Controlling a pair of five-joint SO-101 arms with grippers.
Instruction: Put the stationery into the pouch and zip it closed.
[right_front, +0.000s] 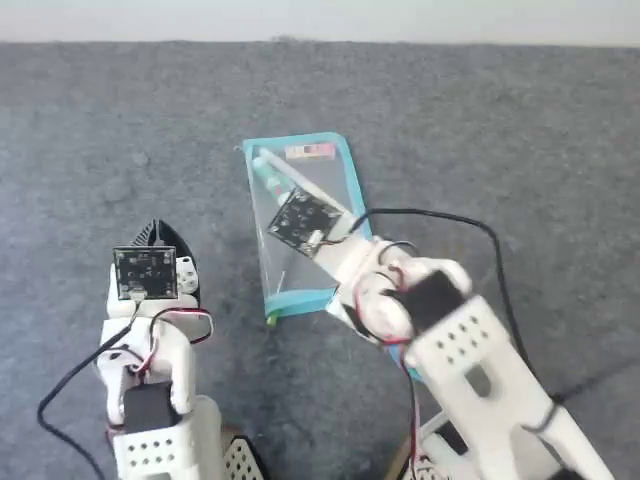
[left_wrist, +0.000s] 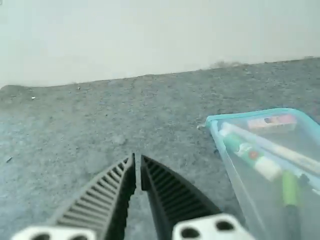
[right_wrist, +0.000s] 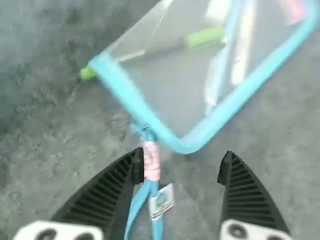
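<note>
Pouch (right_front: 322, 175) — clear, teal-edged, stationery (left_wrist: 248, 152) inside — right end effector (right_wrist: 182, 152) apart at its corner, left end effector (left_wrist: 137, 158) together

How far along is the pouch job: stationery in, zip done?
Done: the stationery lies inside the pouch.
In hand: the right pincer is open at the pouch's corner, with the zip pull below its fingers and not clamped. The left pincer is shut over the carpet, beside the pouch.
Left: zipping. A green tip pokes out at the other corner of that edge, so it is probably not fully closed.
</note>
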